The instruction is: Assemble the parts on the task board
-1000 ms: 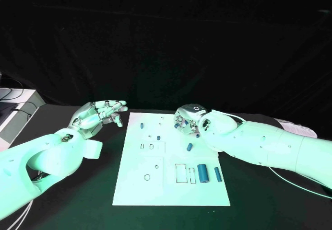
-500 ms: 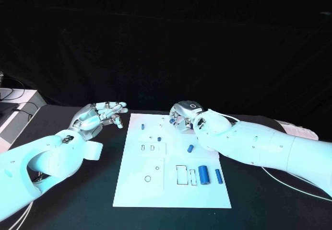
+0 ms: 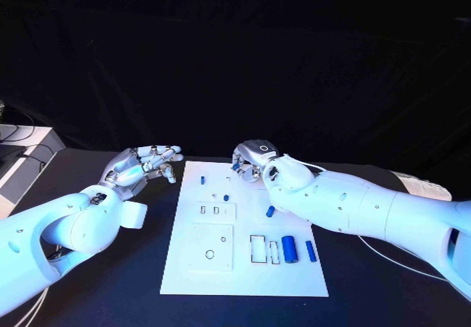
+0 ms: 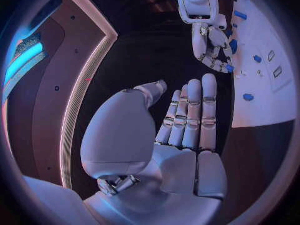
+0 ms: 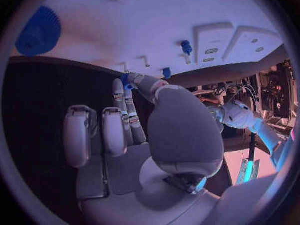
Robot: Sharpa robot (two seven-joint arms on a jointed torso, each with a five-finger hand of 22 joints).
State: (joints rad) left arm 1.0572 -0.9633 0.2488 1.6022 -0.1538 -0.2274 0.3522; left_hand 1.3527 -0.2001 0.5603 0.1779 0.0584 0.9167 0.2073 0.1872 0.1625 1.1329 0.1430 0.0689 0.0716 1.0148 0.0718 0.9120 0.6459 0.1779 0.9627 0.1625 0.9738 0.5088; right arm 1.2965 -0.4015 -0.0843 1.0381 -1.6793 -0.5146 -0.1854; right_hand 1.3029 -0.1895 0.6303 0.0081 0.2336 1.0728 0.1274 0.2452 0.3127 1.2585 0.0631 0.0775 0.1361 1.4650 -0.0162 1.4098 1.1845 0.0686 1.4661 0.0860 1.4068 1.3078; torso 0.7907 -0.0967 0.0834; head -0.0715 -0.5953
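The white task board (image 3: 201, 272) lies in the middle of the black table. My right hand (image 3: 253, 162) hovers over the board's far edge and pinches a small blue part (image 5: 127, 79) between thumb and a fingertip. My left hand (image 3: 147, 163) hangs just off the board's far left corner, fingers stretched out and holding nothing. On the board lie a blue peg (image 3: 202, 180), a short blue piece (image 3: 270, 211), a thick blue cylinder (image 3: 290, 248) and a slim blue pin (image 3: 310, 251). The right wrist view has a blue toothed wheel (image 5: 39, 31) on the board (image 5: 175, 15).
Rectangular slots (image 3: 257, 248) and a round hole (image 3: 209, 254) are cut into the board's near half. A white box (image 3: 20, 153) stands at the table's far left edge. Black table (image 3: 118, 300) surrounds the board.
My right hand has shifted left along the board's far edge, towards my left hand. The left hand has barely moved.
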